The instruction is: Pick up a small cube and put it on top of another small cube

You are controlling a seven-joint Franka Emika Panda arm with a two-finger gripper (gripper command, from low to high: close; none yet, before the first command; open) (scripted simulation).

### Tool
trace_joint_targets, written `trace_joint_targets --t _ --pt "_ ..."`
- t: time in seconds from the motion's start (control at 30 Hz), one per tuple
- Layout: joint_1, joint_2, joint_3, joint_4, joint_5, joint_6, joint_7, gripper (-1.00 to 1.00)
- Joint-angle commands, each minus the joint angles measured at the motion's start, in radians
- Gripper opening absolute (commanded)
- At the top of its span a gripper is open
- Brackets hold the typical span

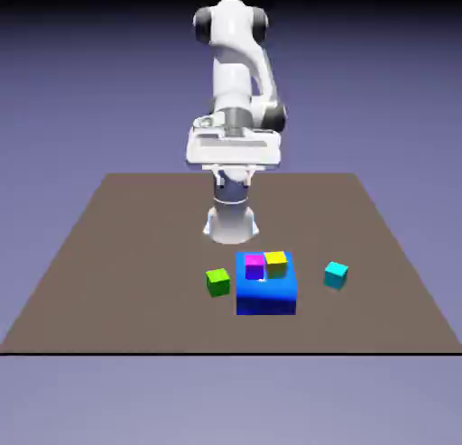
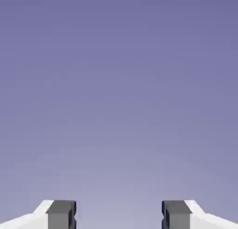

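You have the brown table point(image 1: 108, 254) spread across the lower half of the exterior view, with the plain blue-violet backdrop behind it. The white arm point(image 1: 236, 64) rises from its base near the table's middle and folds back on itself, so the hand sits high above the tabletop, well above all the blocks.

The big blue block point(image 1: 267, 294) lies near the table's front middle. It is the largest piece on the table, and two small cubes sit on its top face: a magenta cube point(image 1: 254, 265) toward the exterior view's left and a yellow cube point(image 1: 276, 262) just beside it on the exterior view's right. The two look as though they touch, or nearly so; you cannot tell for certain at this size.

On the tabletop, a green cube point(image 1: 217, 282) stands just off the blue block's side on the exterior view's left. The small cyan cube point(image 1: 336, 274) stands on the other side, toward the exterior view's right, near the blue block but clearly apart from it, alone on the bare table.

The gripper point(image 2: 119, 214) holds nothing. In the hand view its two grey fingertips point(image 2: 61, 214) show at the bottom edge with a wide gap between them, and only the backdrop fills the rest of the frame. No cube shows in that view. In the exterior view the fingers are only small stubs under the hand.
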Motion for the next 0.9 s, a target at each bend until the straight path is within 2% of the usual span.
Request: trace_joint_targets --t 0.0,0.6,0.87 --pt "0.022 0.036 0.012 -0.004 -0.022 0.013 0.007 0.00" --pt "0.405 0.657 0.219 -0.064 -0.392 0.233 0.134 0.00" --pt "0.657 0.911 0.027 0.024 -0.200 0.400 0.000 0.00"
